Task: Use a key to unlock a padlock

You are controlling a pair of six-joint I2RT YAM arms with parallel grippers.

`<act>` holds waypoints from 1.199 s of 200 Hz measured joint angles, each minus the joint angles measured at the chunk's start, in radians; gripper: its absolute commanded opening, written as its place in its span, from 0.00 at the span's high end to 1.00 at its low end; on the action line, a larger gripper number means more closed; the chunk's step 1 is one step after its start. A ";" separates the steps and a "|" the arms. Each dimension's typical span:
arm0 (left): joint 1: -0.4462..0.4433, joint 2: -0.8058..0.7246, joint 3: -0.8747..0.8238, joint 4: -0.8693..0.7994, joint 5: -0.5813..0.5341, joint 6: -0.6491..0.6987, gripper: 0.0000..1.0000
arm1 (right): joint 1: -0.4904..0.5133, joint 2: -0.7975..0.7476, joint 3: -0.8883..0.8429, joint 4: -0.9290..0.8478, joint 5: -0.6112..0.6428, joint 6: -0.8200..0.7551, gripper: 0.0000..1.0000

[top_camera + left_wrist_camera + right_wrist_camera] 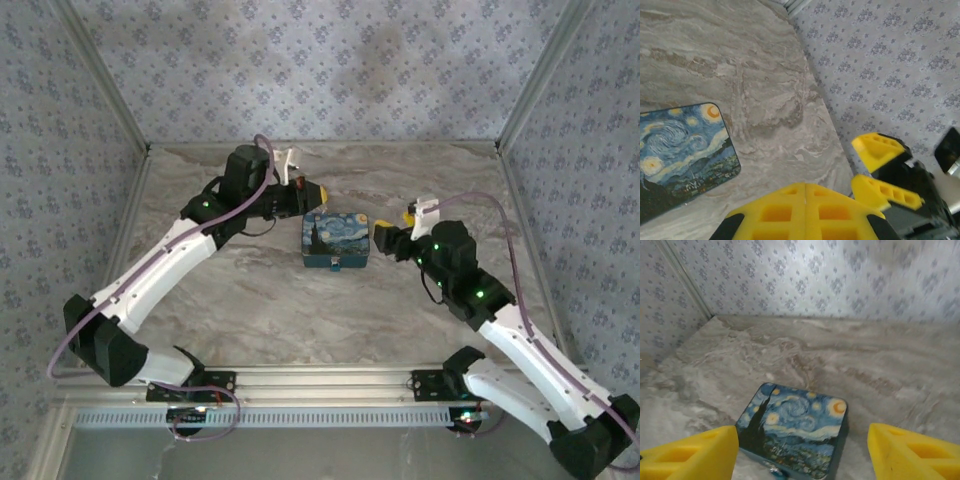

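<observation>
A closed tin box with a Starry Night picture on its lid point(338, 240) lies in the middle of the marble table. A small metal fitting point(774, 472) sits on its front wall; what it is I cannot tell. My left gripper point(318, 190) hovers just behind the box's far left corner, its yellow fingers point(790, 210) pressed together on something thin, likely the key. My right gripper point(393, 232) hangs open just right of the box, pointing at it. In the right wrist view the box point(795, 427) lies between and ahead of the spread yellow fingers point(695, 455).
Patterned walls point(330, 60) close the table on three sides, with metal posts in the corners. An aluminium rail point(320, 378) runs along the near edge between the arm bases. Bare marble point(300, 320) lies in front of the box.
</observation>
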 measured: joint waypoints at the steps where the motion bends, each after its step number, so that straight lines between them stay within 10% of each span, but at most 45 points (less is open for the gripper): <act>1: 0.000 -0.001 -0.002 0.002 0.000 0.002 1.00 | -0.003 0.001 -0.001 0.001 -0.006 0.004 0.29; 42: 0.000 -0.025 -0.056 0.102 -0.011 0.024 1.00 | -0.158 0.093 -0.059 0.209 -0.304 0.322 0.29; 108: -0.050 -0.072 -0.121 0.320 -0.010 0.003 1.00 | -0.107 0.186 -0.128 0.652 -0.471 0.727 0.41; 240: -0.109 -0.086 -0.149 0.496 -0.005 -0.083 1.00 | 0.025 0.244 -0.121 0.982 -0.474 0.791 0.40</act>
